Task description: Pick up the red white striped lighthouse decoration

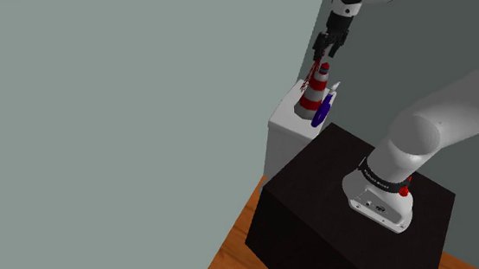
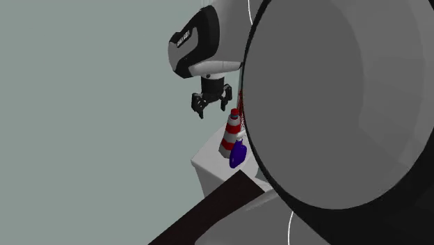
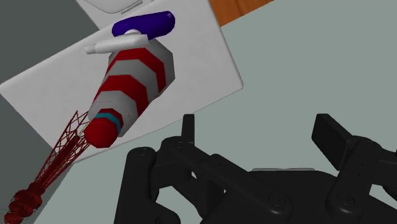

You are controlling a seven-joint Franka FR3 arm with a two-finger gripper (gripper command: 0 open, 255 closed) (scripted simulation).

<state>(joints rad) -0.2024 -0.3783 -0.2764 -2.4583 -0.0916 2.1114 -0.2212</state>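
- Red and white bands mark the lighthouse (image 1: 315, 94), a cone with a red cap and a thin blue ring under it. It stands upright on the white desk (image 1: 282, 119).
- Black claw (image 1: 330, 50): it hangs above the lighthouse's top and a little to one side, fingers (image 3: 188, 129) spread wide apart and gripping nothing. In the wrist view the lighthouse lies outside the gap, beside one finger.
- Blue object (image 1: 323, 111): rounded, just beside the lighthouse's base, near the desk edge that faces the stand. A small white piece (image 3: 116, 44) lies against it.
- Dark red lattice (image 3: 60, 151): thin wire-like struts reaching out from beside the lighthouse's cap; whether it belongs to the lighthouse cannot be told.
- Black stand (image 1: 321, 210): a box carrying the white arm (image 1: 437, 137), set close against the desk on a wooden floor (image 1: 229, 258).
- Grey-green wall (image 1: 123, 103): behind the desk.
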